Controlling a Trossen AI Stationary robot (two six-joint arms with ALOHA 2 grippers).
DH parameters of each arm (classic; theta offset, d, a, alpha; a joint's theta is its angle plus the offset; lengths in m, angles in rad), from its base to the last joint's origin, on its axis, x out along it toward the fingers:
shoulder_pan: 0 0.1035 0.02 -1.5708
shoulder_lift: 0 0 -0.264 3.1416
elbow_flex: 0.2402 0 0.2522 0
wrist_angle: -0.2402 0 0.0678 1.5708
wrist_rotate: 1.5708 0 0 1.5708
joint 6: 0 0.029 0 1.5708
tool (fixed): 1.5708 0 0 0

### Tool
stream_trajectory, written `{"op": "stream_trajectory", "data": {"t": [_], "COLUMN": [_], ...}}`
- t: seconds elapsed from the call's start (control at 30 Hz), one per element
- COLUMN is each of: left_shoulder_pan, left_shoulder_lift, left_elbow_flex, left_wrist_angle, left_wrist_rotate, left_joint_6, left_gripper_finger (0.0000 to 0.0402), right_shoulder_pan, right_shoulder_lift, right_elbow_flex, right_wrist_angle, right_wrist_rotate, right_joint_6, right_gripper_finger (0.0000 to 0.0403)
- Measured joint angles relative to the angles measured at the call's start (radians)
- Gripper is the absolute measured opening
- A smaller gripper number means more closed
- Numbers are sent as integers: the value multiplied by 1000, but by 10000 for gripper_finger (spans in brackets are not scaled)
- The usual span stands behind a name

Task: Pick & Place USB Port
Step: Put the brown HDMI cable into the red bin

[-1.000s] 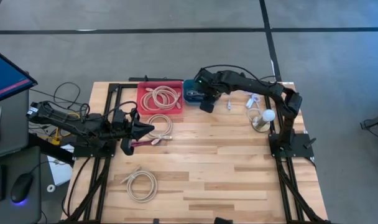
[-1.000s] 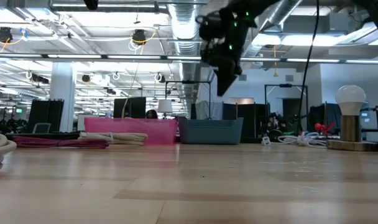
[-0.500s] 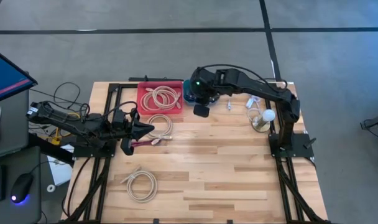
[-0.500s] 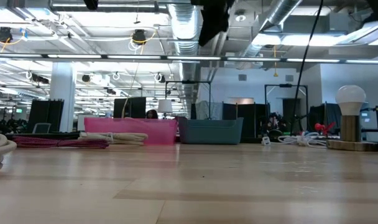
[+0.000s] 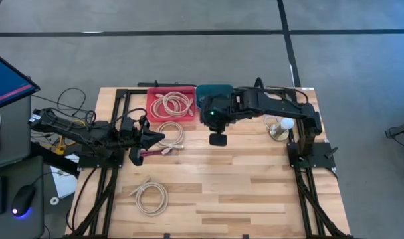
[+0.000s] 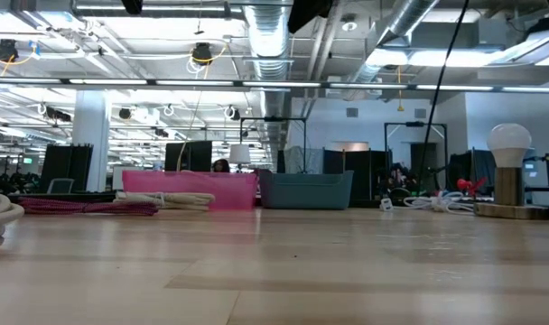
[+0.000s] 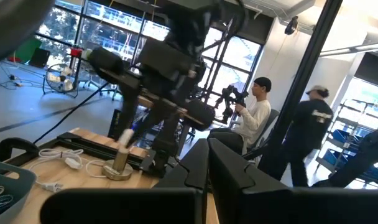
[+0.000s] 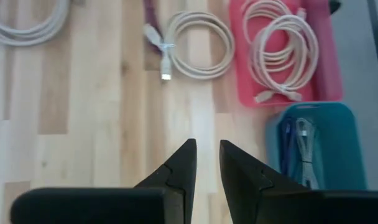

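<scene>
Several coiled white USB cables are in view. Some lie in the red tray [image 5: 170,103], one lies on the wood just before it [image 5: 173,134], its plug [image 8: 166,75] pointing to the right, and one lies near the front left [image 5: 151,196]. More cables lie in the teal bin [image 8: 313,149]. My right gripper [image 5: 217,139] hangs high above the table's middle, pointing steeply down. It is open by a narrow gap [image 8: 206,149] with nothing between its fingers. My left gripper [image 5: 159,139] waits shut at the left, beside a maroon cable [image 5: 146,153].
A bulb on a round wooden base [image 5: 282,125] stands at the right, with small white adapters and cords [image 6: 419,204] beside it. Black frame rails run along the table's left and right sides. Bare wood lies under and in front of my right gripper. People stand in the room beyond [image 7: 257,112].
My right gripper has swung from above the teal bin toward the table's near edge and has risen, leaving the low view through its top. It has tipped and rolled somewhat on the way. Its finger gap shows no change. No cable has moved.
</scene>
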Motion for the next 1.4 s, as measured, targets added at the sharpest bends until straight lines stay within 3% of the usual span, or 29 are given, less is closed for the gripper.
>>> {"op": "stream_trajectory", "data": {"t": [0.3, 0.53, 0.7, 0.9, 1.03, 1.2, 1.4], "left_shoulder_pan": [0, 0, 0, 0, 0, 0, 0], "left_shoulder_lift": [0, 0, 0, 0, 0, 0, 0], "left_elbow_flex": [0, 0, 0, 0, 0, 0, 0], "left_wrist_angle": [0, 1, 1, 1, 0, 0, 0], "left_wrist_rotate": [0, 0, 0, 0, 0, 0, 0], "left_joint_6": [0, 0, 0, 0, 0, 0, 0], "left_gripper_finger": [11, 11, 11, 11, 11, 11, 11], "right_shoulder_pan": [107, 199, 256, 306, 327, 343, 343], "right_shoulder_lift": [0, -35, -36, -38, -57, -145, -352], "right_elbow_flex": [0, 0, 0, -1, -13, -148, -473], "right_wrist_angle": [15, 11, 30, 29, 3, 62, 359], "right_wrist_rotate": [10, 250, 345, 498, 523, 524, 495], "right_joint_6": [94, 212, 225, 233, 233, 256, 259], "right_gripper_finger": [59, 29, 3, 4, 1, 3, 2]}}
